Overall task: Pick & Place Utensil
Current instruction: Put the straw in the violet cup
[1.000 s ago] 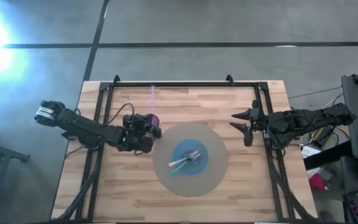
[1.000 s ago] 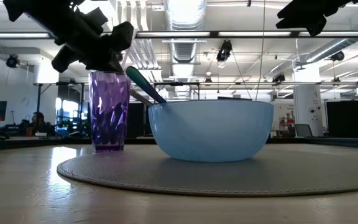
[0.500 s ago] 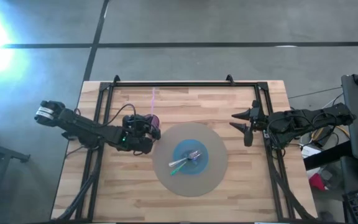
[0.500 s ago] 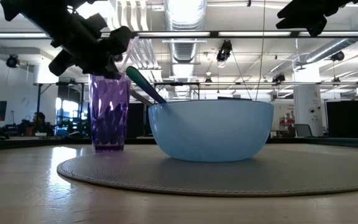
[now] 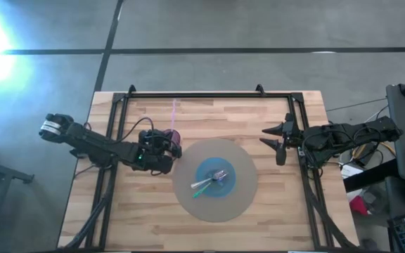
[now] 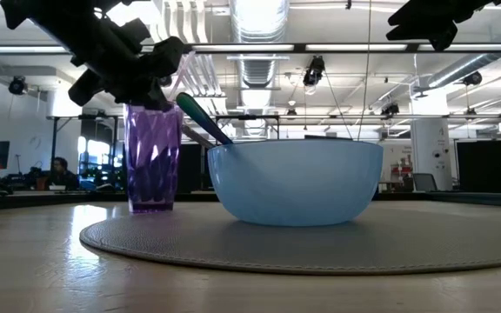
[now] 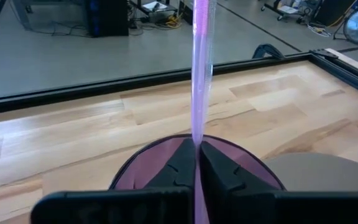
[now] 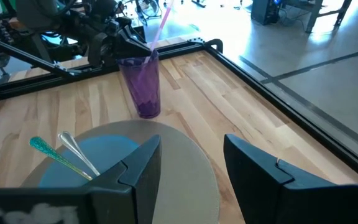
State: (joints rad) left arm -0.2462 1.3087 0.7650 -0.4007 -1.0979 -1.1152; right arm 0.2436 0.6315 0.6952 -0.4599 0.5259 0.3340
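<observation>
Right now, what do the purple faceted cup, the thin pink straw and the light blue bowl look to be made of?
Purple faceted cup: likely clear tinted plastic, since light shines through. Thin pink straw: translucent glossy plastic, probably. Light blue bowl: opaque, smooth, satin; plastic or melamine, hard to say.

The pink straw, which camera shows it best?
Left wrist view: the pink straw runs up from the closed left gripper fingers. Right wrist shows it slanting from the purple cup; high view, a faint line.

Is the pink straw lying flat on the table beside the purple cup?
No. The pink straw stands in the purple cup, pinched by the left gripper.
</observation>
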